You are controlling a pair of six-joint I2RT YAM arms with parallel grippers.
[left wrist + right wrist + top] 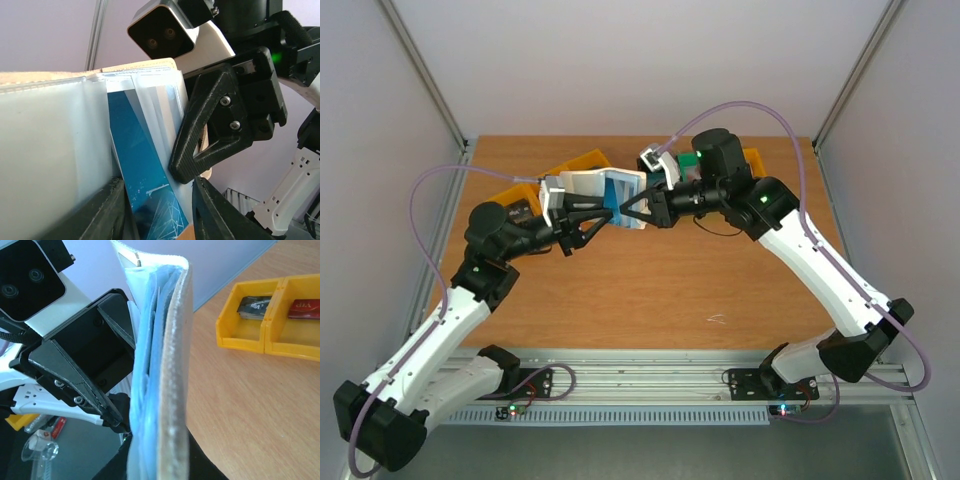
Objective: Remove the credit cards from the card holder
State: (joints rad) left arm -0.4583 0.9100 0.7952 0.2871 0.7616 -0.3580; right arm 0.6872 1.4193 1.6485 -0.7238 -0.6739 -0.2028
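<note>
The card holder (603, 186) is held open in the air above the back middle of the table, between both grippers. In the left wrist view its blue-grey inner pockets (55, 150) face me, and a blue credit card (145, 185) sticks out of them at a tilt. My left gripper (157, 215) is closing on the bottom of this card (611, 211). My right gripper (160, 465) is shut on the holder's right panel, seen edge-on with its beige outer face (177, 365). One right finger (215, 125) presses on that panel. Other cards are mostly hidden in the pockets.
Yellow bins stand at the back of the table (585, 162), (515, 195), (755, 158). The right wrist view shows two of them (250, 335), (300, 347) with small items inside. The wooden table (650, 290) lies below.
</note>
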